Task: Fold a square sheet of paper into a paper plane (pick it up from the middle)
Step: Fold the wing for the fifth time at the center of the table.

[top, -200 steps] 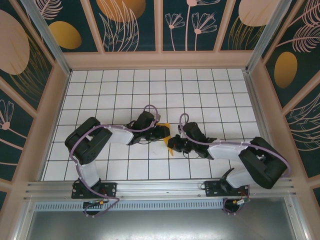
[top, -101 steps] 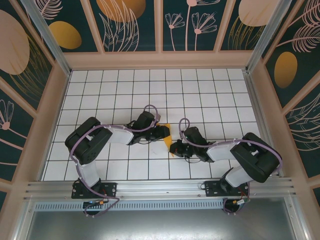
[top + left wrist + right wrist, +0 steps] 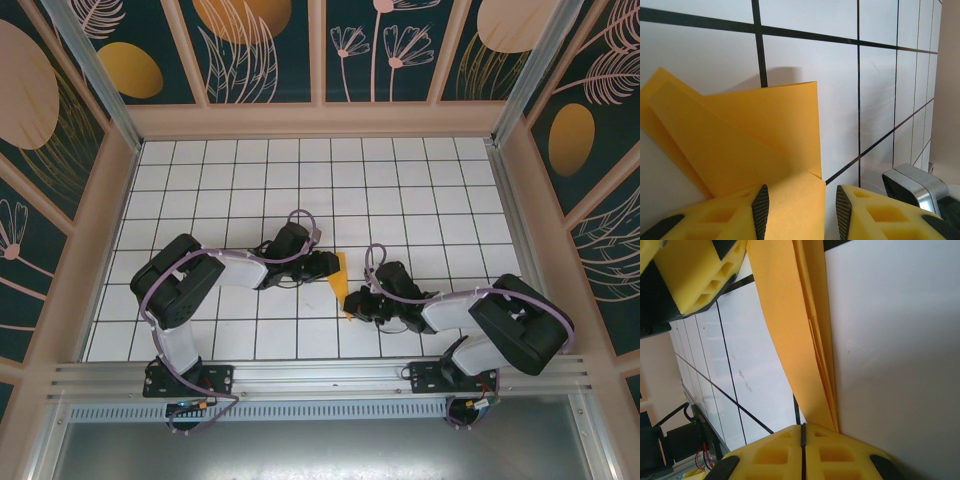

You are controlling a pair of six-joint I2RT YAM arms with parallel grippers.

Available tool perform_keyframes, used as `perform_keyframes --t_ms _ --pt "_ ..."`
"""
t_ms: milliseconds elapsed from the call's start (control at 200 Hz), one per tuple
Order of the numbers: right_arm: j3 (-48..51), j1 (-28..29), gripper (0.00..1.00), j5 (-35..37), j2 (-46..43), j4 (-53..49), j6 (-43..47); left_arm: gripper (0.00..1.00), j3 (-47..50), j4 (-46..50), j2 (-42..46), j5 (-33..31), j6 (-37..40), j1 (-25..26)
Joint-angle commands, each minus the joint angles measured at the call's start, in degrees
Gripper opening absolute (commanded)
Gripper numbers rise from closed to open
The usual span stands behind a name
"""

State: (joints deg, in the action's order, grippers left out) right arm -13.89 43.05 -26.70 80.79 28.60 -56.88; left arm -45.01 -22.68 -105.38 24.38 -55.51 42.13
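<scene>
The square sheet of paper (image 3: 341, 272) is a narrow, creased orange-yellow wedge standing between the two grippers on the white grid table (image 3: 250, 190). My left gripper (image 3: 328, 266) is open at its left side. In the left wrist view the folded paper (image 3: 755, 145) runs down between the spread fingertips of the left gripper (image 3: 800, 200) and lies behind the left one. My right gripper (image 3: 352, 300) is at the wedge's near end. In the right wrist view it (image 3: 802, 432) is shut with nothing in its seam, and the layered paper (image 3: 790, 330) ends behind its right fingertip.
The table is boxed in by a beige frame (image 3: 320, 120) and panels painted with orange ovals (image 3: 130, 70). Free tiles lie beyond the grippers. A yellow foam finger (image 3: 695, 275) of the left gripper sits close to the paper's far end in the right wrist view.
My right gripper has slid toward the near edge along the paper. The paper now looks like one slimmer upright wedge. The left arm has stayed put.
</scene>
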Motion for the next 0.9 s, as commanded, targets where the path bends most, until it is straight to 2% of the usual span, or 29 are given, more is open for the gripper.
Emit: perform_keyframes --t_ms 0,185,380,595,811,891 --pt "0.16 0.2 0.09 -0.38 2.28 -7.71 1.78 0.43 1.16 7.15 -3.14 -3.66 1.67 0.28" --pt "-4.0 0.4 0.13 -2.04 -1.1 -8.08 4.26 0.43 -0.28 8.4 -3.86 -3.58 2.23 0.3" --pt "-9.29 0.07 0.17 1.19 -4.09 -10.55 6.3 0.43 0.01 8.6 -3.63 -3.64 2.38 0.3" --pt "-11.86 -0.51 0.17 1.09 2.18 -8.85 6.44 0.43 0.01 8.46 -3.58 -3.38 2.51 0.26" --pt "-9.22 -1.22 0.16 1.55 7.12 -4.72 4.96 0.43 0.62 8.37 -2.86 -3.72 2.54 0.24" --pt "-7.86 -1.21 0.12 0.64 8.76 -3.6 4.43 0.43 0.62 8.25 -2.73 -3.66 2.72 0.29"
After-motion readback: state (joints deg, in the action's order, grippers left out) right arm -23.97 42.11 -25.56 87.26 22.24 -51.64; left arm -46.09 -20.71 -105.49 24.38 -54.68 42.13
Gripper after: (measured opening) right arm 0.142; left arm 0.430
